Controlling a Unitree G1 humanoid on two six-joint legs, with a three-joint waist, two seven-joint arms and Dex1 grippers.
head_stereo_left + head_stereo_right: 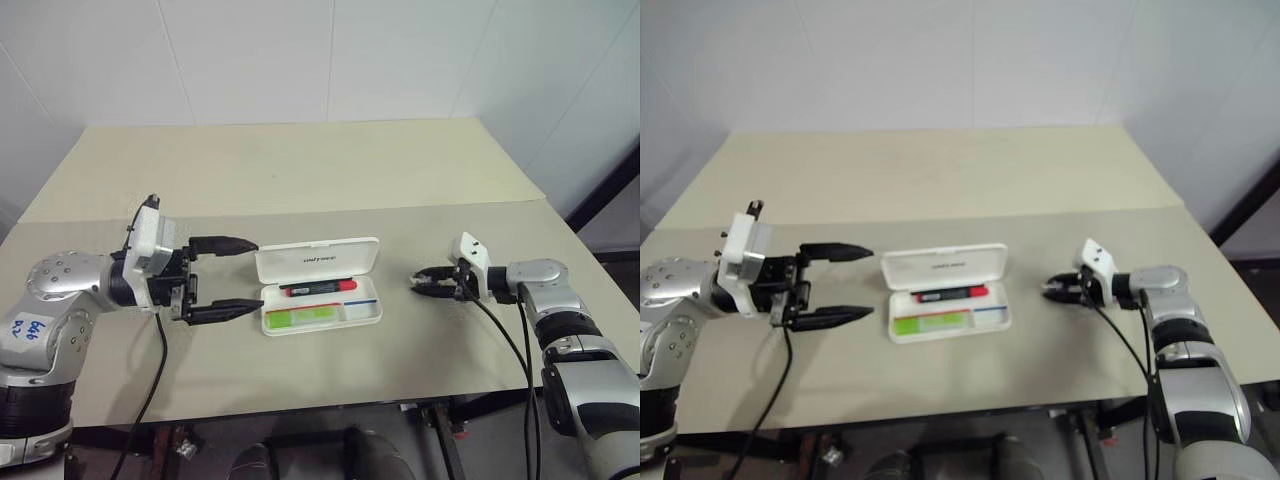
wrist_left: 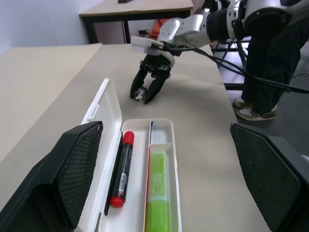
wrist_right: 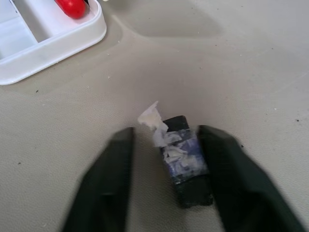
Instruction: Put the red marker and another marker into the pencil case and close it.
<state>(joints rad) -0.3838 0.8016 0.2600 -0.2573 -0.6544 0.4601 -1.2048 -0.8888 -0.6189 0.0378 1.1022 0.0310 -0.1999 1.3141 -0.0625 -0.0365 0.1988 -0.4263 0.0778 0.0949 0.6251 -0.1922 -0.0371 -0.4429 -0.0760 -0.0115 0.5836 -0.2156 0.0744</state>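
Red marker (image 1: 318, 288) and black marker (image 1: 302, 316) lie inside the open pencil case (image 1: 318, 258); closing remains. Left hand (image 1: 222, 278), beside the case, is released and empty. Right hand (image 1: 428, 281), on the case's other side, is half-clenched around a small dark object (image 3: 186, 162).

Head stereo pair looks forward and down over the beige rectangular table (image 1: 300, 170). Both wrist cameras sit low and close, sharing the open white plastic pencil case (image 2: 99, 104).
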